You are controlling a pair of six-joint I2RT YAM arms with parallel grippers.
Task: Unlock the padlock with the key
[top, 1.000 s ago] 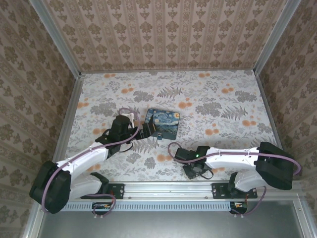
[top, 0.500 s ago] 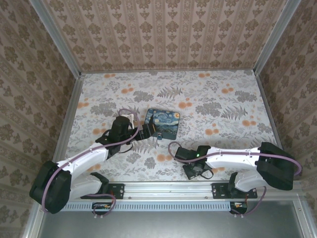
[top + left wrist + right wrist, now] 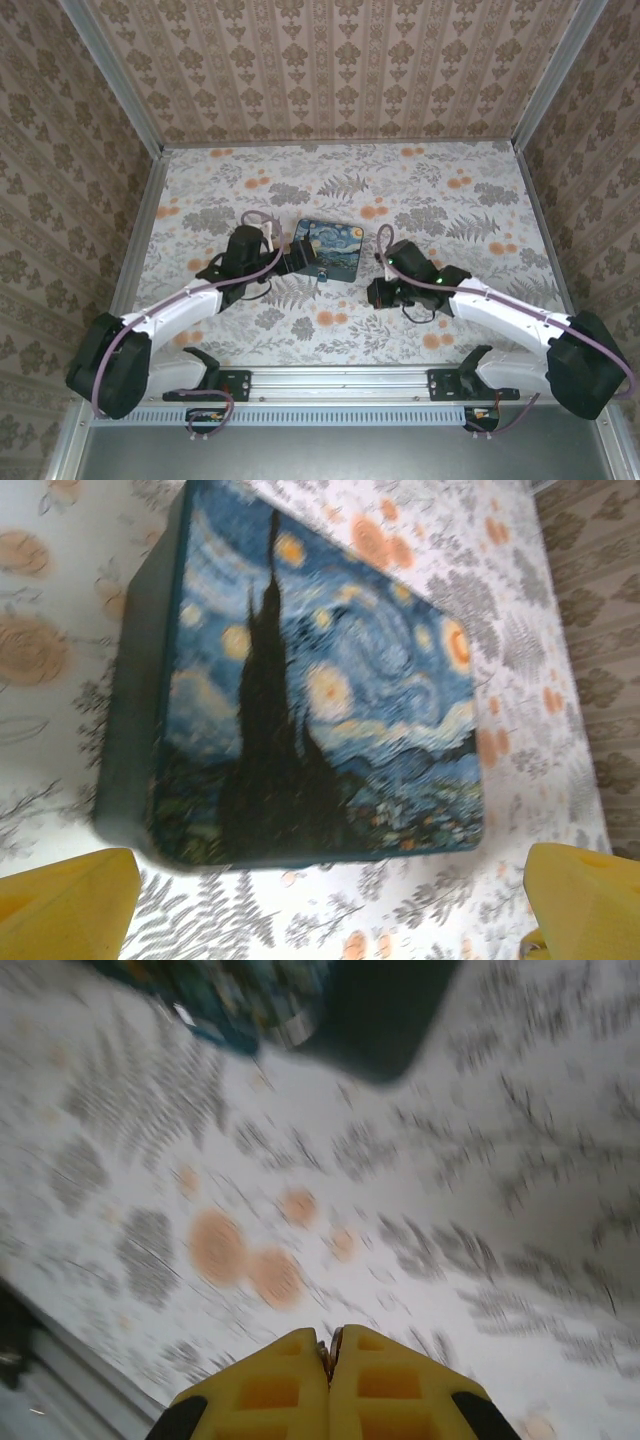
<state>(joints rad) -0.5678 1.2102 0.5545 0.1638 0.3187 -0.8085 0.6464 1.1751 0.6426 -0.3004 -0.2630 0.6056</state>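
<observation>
In the top view the box [image 3: 330,250] lies on the surface [image 3: 450,200], at about the frame's centre. The left arm [image 3: 170,315] runs up from the lower left, and the left fingers [image 3: 291,258] are just beside the box's left edge. The padlock [image 3: 322,277] lies just below the box's lower edge; whether the two touch cannot be told. The right arm [image 3: 500,315] reaches in from the lower right, with the right fingers [image 3: 376,293] at the box's lower right, apart from it.

In the left wrist view the box [image 3: 320,680] sits mid-frame, with the left fingers [image 3: 70,905] in the two lower corners. In the right wrist view the box [image 3: 370,1020] is at the upper edge and the right fingers [image 3: 290,1380] are at the lower centre, with surface [image 3: 450,1210] between them.
</observation>
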